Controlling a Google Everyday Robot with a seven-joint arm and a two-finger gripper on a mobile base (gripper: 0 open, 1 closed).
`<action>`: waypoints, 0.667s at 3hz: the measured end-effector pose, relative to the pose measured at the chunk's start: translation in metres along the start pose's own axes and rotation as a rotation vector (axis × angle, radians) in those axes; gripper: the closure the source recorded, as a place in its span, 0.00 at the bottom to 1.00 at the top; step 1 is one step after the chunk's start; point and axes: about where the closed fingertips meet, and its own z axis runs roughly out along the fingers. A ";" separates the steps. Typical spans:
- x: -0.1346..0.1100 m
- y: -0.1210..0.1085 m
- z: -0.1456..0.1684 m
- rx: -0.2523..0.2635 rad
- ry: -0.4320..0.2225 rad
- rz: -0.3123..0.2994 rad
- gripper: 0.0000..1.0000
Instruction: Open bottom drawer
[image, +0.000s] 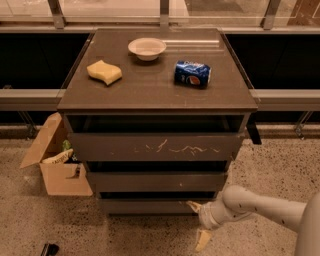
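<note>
1. Pincer (198, 223) spread wide, low by the cabinet's (150, 87) right front; upper fingertip (192, 204) at the bottom drawer (145, 206) front.
2. Bottom drawer sits lowest, just above speckled floor (125, 237).
3. Cardboard box (62, 179) flanks the left edge.

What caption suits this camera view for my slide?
Open tool at the bottom drawer front; sponge, bowl and can sit on the cabinet top.

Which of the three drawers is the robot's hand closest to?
The bottom drawer, the lowest, plain-fronted one. The gripper sits open at its right end; the middle drawer and the white-scratched top drawer are higher up.
</note>
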 end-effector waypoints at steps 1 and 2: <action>0.034 -0.003 0.037 0.009 -0.019 -0.005 0.00; 0.051 0.001 0.060 0.008 -0.027 -0.013 0.00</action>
